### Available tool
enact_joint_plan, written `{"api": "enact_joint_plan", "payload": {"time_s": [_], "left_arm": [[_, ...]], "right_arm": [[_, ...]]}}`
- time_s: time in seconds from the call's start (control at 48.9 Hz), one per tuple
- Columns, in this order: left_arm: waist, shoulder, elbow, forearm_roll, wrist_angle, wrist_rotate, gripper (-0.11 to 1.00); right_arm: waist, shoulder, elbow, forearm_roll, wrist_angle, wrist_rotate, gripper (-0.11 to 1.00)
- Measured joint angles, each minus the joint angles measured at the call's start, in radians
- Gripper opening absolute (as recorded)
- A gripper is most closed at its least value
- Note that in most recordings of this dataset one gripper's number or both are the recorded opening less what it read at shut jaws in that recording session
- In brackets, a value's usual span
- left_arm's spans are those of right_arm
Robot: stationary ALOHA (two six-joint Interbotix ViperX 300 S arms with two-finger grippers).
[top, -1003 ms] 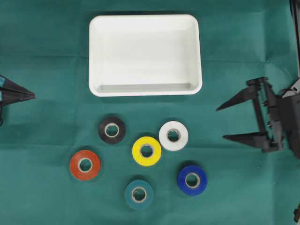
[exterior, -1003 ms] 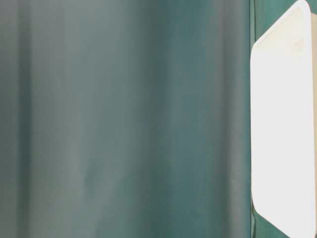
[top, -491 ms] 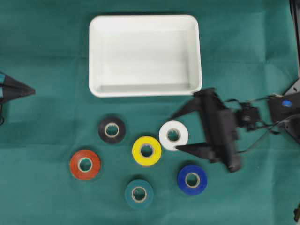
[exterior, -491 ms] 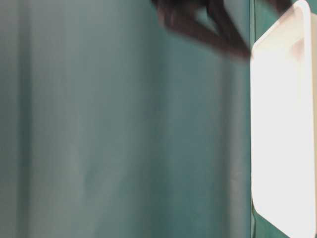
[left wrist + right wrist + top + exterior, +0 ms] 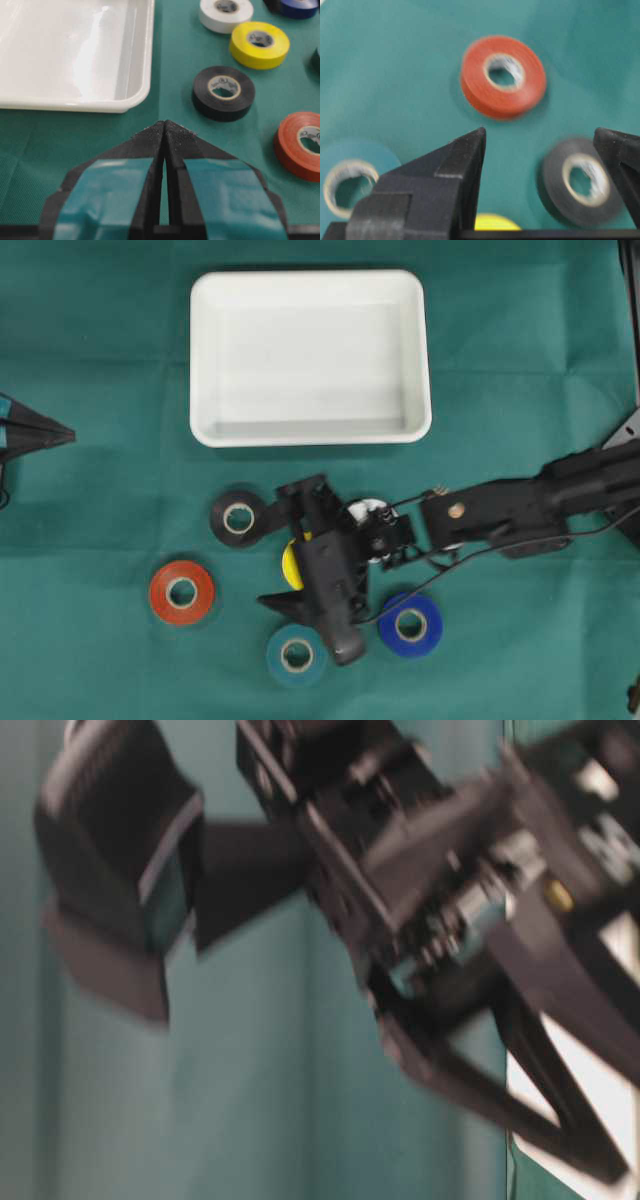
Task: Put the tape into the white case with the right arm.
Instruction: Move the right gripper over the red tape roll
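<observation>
The white case [image 5: 310, 355] lies empty at the back of the green cloth. In front of it lie several tape rolls: black [image 5: 238, 517], red [image 5: 181, 591], teal [image 5: 296, 654], blue [image 5: 411, 624], yellow [image 5: 291, 562] and white [image 5: 368, 508]. My right gripper [image 5: 269, 544] hangs open above the yellow roll and covers most of it and of the white roll; its fingers point left. In the right wrist view the open fingers [image 5: 470, 150] frame bare cloth, with the red roll [image 5: 502, 75] beyond and the black roll [image 5: 580, 182] by the right finger. My left gripper [image 5: 164, 125] is shut and holds nothing.
The left gripper [image 5: 55, 435] hangs above the cloth's left edge, apart from the rolls. In the table-level view the blurred right arm [image 5: 400, 870] fills most of the frame, with the case's rim [image 5: 600, 1070] at the right.
The right arm has swept left from the table's right edge, past the white roll, to above the yellow roll, its jaws still open. The left gripper and the rolls have not moved.
</observation>
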Motion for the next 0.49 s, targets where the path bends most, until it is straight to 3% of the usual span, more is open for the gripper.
{"api": "enact_joint_plan", "payload": {"time_s": [0.491], "left_arm": [[0.002, -0.005, -0.002, 0.000, 0.003, 0.000, 0.01]], "right_arm": [[0.049, 0.207, -0.331, -0.002, 0.219, 0.055, 0.76]]}}
